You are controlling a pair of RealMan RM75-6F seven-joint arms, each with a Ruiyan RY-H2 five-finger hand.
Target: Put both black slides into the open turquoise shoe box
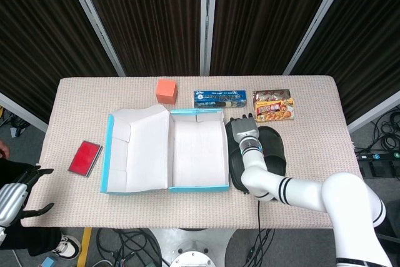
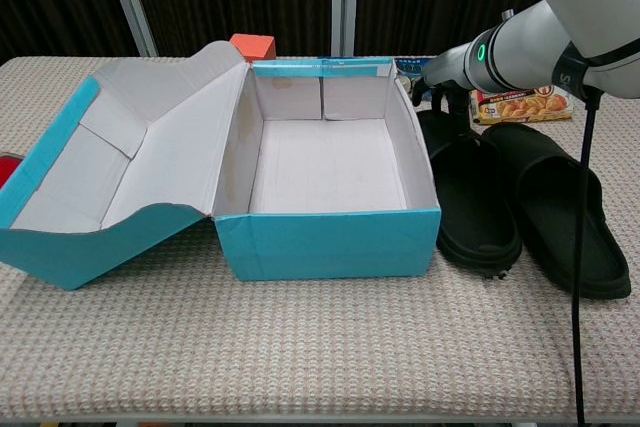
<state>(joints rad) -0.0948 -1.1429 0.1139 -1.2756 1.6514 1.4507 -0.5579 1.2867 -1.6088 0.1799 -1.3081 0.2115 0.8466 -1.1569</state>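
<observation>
The open turquoise shoe box (image 1: 199,187) (image 2: 330,239) sits mid-table, its inside bare and its lid (image 1: 134,151) folded out to the left. Two black slides lie side by side right of it: one against the box wall (image 1: 235,166) (image 2: 475,207), the other further right (image 1: 275,151) (image 2: 565,222). My right hand (image 1: 241,129) (image 2: 437,87) lies over the far end of the slide nearest the box, fingers reaching down around it; I cannot see whether they grip. My left hand (image 1: 19,197) hangs off the table's lower left, fingers apart and holding nothing.
Along the back stand an orange block (image 1: 165,90) (image 2: 253,45), a blue packet (image 1: 219,98) and a snack bag (image 1: 273,105) (image 2: 520,105). A flat red item (image 1: 85,157) lies left of the lid. My right arm's cable (image 2: 577,247) hangs over the outer slide.
</observation>
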